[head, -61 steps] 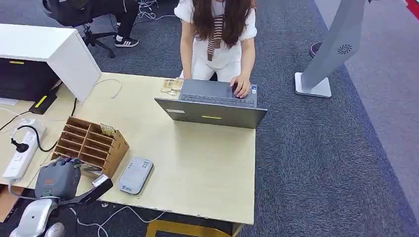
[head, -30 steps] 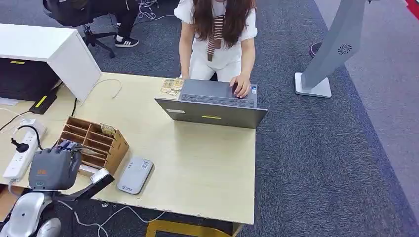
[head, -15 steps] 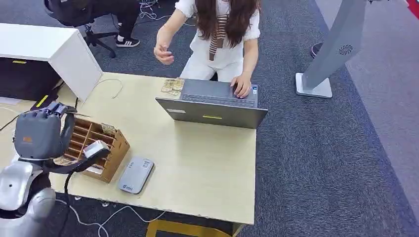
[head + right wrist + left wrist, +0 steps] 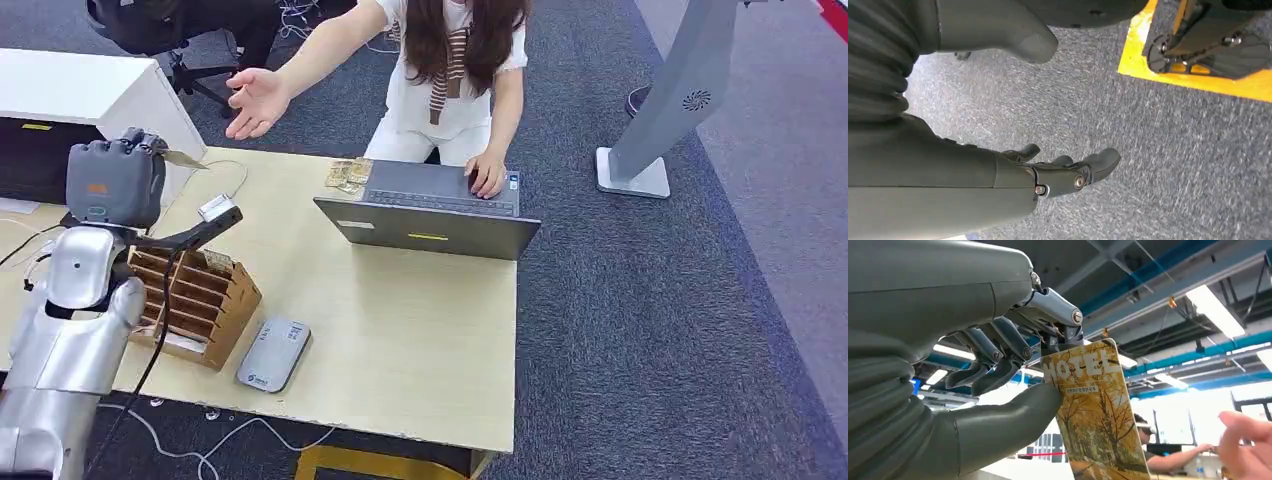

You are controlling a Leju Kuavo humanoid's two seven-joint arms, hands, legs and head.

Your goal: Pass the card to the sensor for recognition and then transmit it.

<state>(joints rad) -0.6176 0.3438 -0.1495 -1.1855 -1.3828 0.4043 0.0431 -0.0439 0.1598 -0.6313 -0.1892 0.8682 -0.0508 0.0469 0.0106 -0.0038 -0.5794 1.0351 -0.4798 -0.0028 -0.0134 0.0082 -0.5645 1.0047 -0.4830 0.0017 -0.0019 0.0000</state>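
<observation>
My left hand (image 4: pixel 115 180) is raised above the desk's far left corner and pinches a hotel card (image 4: pixel 181 157) by one end. In the left wrist view the card (image 4: pixel 1095 415) has a yellow autumn-tree print and sits between the thumb and fingers (image 4: pixel 998 352). A person behind the desk holds an open palm (image 4: pixel 255 100) out toward it, a short way from the card; their fingertips (image 4: pixel 1248 440) show beside the card. The grey card sensor (image 4: pixel 273 354) lies flat near the desk's front edge. My right hand (image 4: pixel 1063 172) hangs over the carpet, holding nothing, fingers apart.
A wooden card rack (image 4: pixel 200 295) stands under my left arm, beside the sensor. An open laptop (image 4: pixel 430 215) sits mid-desk with the person's other hand on it. A white cabinet (image 4: pixel 100 100) stands at the far left, and a grey kiosk stand (image 4: pixel 670 110) at the right.
My left hand has risen from the card rack to the far left corner, carrying the card. The person has lifted one arm and stretched an open palm toward it.
</observation>
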